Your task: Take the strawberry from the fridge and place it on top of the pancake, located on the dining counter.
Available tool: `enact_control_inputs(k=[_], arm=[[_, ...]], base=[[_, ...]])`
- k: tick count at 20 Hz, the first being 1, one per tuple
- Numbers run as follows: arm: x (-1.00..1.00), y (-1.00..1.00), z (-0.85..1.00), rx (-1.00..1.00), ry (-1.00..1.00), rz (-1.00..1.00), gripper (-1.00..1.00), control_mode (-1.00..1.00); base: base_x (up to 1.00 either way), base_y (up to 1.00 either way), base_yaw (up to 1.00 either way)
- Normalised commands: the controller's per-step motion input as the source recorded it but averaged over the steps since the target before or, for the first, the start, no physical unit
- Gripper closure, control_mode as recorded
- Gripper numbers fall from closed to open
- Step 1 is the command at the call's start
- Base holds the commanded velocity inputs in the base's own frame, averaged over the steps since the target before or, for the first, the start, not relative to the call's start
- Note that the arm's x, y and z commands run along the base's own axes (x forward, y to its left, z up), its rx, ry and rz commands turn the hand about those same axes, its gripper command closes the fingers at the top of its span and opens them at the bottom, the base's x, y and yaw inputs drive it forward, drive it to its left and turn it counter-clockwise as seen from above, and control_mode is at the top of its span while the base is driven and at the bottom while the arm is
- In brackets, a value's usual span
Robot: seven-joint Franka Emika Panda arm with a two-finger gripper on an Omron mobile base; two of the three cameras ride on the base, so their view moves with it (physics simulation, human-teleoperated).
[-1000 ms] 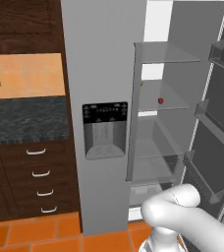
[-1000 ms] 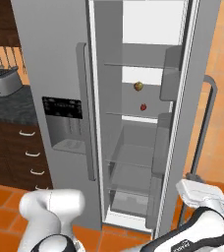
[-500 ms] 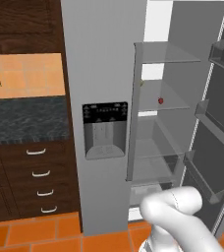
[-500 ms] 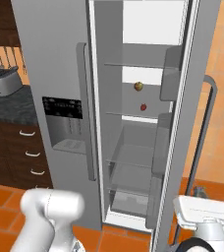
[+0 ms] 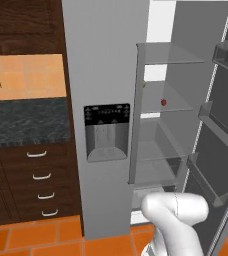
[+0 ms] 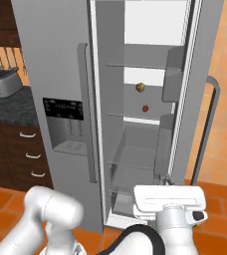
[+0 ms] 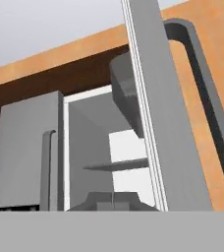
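Red and tiny, the green-topped strawberry sits on a glass shelf inside your tall grey fridge. Your tool has just pressed together empty, low before the open door; reopen it before reaching.

I record the fridge as plain grey, with a black dispenser panel on its closed door and a pale, near-white interior. On a clear glass shelf I see the strawberry, red, and beside it a yellowish-brown round item. The cabinets are dark brown wood with silver drawer handles under a black speckled counter. Floor tiles are orange. The toaster is grey.
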Motion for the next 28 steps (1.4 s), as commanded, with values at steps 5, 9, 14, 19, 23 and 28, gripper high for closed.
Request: enact_control_inputs(k=[5, 9, 14, 19, 23, 28], arm=[[-0.06, 1.00, 0.69, -0.18, 0.00, -0.24, 1.00, -1.00], [0.02, 1.00, 0.44, -0.07, 0.02, -0.45, 1.00, -1.00], [0.72, 1.00, 0.24, -0.21, 0.01, -0.37, 1.00, -1.00], [0.99, 0.62, 0.00, -0.03, 0.07, -0.27, 1.00, -1.00], [0.88, 0.10, -0.22, -0.06, 0.00, -0.29, 1.00, -1.00], [0.97, -0.13, -0.14, 0.03, 0.00, -0.15, 1.00, -1.00]], base=[[0.00, 0.00, 0.00], [0.00, 0.00, 0.00], [0.00, 0.00, 0.00], [0.00, 0.00, 0.00], [0.00, 0.00, 0.00], [0.00, 0.00, 0.00]])
